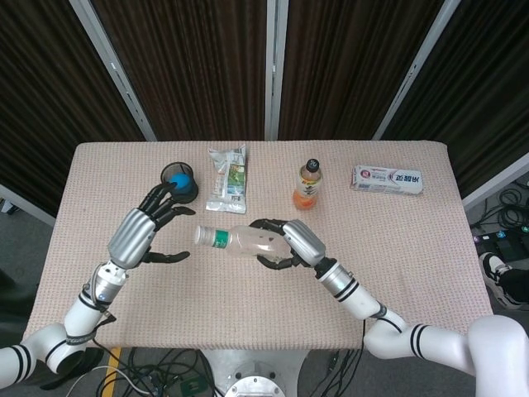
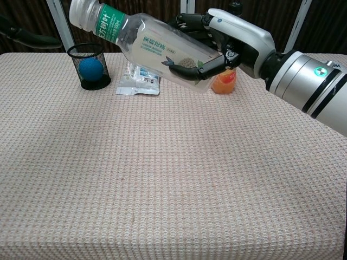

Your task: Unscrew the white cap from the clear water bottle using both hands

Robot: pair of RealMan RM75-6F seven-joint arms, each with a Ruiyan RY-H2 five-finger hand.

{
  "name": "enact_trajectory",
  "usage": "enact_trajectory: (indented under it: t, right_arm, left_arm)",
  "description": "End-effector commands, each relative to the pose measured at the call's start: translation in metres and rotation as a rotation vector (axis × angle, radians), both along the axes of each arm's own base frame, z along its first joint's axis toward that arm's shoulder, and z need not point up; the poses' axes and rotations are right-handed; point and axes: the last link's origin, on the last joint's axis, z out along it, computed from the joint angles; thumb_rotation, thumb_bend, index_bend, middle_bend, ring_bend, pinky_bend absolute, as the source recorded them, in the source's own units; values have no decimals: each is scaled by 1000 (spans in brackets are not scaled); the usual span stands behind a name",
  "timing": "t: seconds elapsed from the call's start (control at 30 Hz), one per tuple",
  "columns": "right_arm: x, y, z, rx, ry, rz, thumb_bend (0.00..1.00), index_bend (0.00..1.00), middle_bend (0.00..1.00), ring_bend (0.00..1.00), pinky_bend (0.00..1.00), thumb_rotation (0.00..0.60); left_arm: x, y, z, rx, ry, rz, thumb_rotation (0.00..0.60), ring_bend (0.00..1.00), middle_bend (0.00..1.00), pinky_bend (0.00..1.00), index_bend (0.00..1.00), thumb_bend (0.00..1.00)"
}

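The clear water bottle (image 1: 244, 241) with a green label lies tilted in the air, gripped around its body by my right hand (image 1: 291, 243). Its white cap end (image 1: 200, 236) points left toward my left hand (image 1: 142, 231). That hand hovers a short gap away from the cap with fingers spread, holding nothing. In the chest view the bottle (image 2: 152, 43) slants up to the left, cap end (image 2: 81, 11) at the top edge, with the right hand (image 2: 230, 40) wrapped around its base. Only a dark fingertip of the left hand (image 2: 27, 37) shows there, at the left edge.
At the back left stands a black mesh cup (image 1: 176, 176) holding a blue ball (image 2: 91, 66). Beside it lie a snack packet (image 1: 227, 178), an orange drink bottle (image 1: 307, 186) and a white pack (image 1: 387, 179) at the back right. Beige cloth covers the table (image 1: 413, 265).
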Motion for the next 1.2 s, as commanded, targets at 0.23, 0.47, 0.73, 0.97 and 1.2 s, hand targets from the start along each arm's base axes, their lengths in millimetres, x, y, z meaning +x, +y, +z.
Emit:
enact_trajectory:
  t: [0.23, 0.47, 0.73, 0.97, 1.2]
  right_arm:
    - [2, 2, -2, 11, -5, 4, 623, 678, 492, 416, 520, 600]
    - [3, 1, -3, 12, -5, 6, 624, 678, 493, 416, 522, 600]
    - [2, 1, -2, 12, -4, 6, 623, 678, 493, 416, 525, 600]
    - [3, 0, -2, 12, -4, 3, 623, 679, 496, 426, 528, 600]
    - [3, -1, -2, 13, -3, 4, 623, 679, 496, 426, 528, 600]
  left_arm:
    - [5, 0, -2, -19, -23, -35, 600, 24, 163, 44, 338, 168]
    - [7, 0, -4, -34, -12, -52, 600, 24, 163, 43, 338, 231]
    - [6, 0, -4, -40, 2, -57, 600, 24, 163, 43, 341, 271]
    - [5, 0, -4, -42, 7, -57, 600, 24, 163, 43, 343, 288]
    - [6, 0, -4, -43, 11, -60, 600, 24, 163, 43, 357, 336]
